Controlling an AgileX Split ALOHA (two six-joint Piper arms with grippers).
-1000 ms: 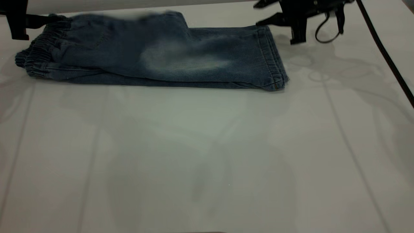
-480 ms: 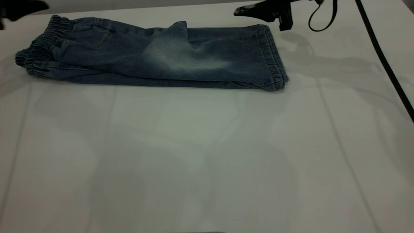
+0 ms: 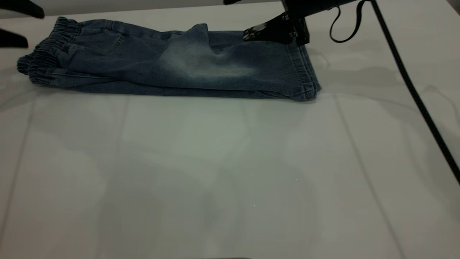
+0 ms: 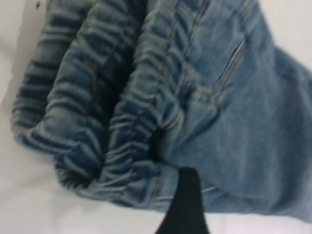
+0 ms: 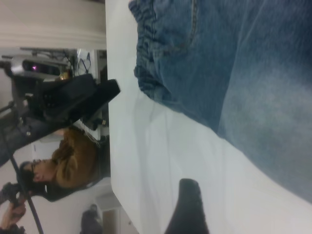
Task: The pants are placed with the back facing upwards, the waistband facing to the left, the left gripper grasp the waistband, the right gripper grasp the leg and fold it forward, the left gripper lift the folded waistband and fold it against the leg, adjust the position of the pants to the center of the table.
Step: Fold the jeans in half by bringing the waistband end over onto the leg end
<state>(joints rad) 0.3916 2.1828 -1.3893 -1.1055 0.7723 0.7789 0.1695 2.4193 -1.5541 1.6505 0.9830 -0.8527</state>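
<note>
Lying along the far edge of the white table (image 3: 230, 172), the pants (image 3: 172, 61) were already folded lengthwise, one leg stacked on the other, waist to the left and hems to the right, well off the table's centre.

At the far left, the left pincer (image 3: 14, 25) hovered just beside the waistband (image 3: 39, 63), its two black fingers spread wide and apart from the cloth, holding nothing. That placement suits the next step, I judged: closing on the doubled waistband to carry it over toward the hems. In the left wrist view the waistband (image 4: 97, 97) showed as thick ruffled elastic, two gathered layers with a dark gap between them, and one black finger (image 4: 185, 204) stood over the denim beside it.

Further right, the leg (image 3: 215, 64) on top was soft, washed denim with a pale faded patch at mid-length and a small raised peak of cloth at the far edge.

At the right end, the right pincer (image 3: 273, 30) sat low over the far corner by the flat stitched hems, its white-scuffed tip pointing left over the fabric; whether it was wide or closed I could not tell. From its wrist view only one black finger (image 5: 187, 209) showed above bare table, with the denim beside it.
</note>
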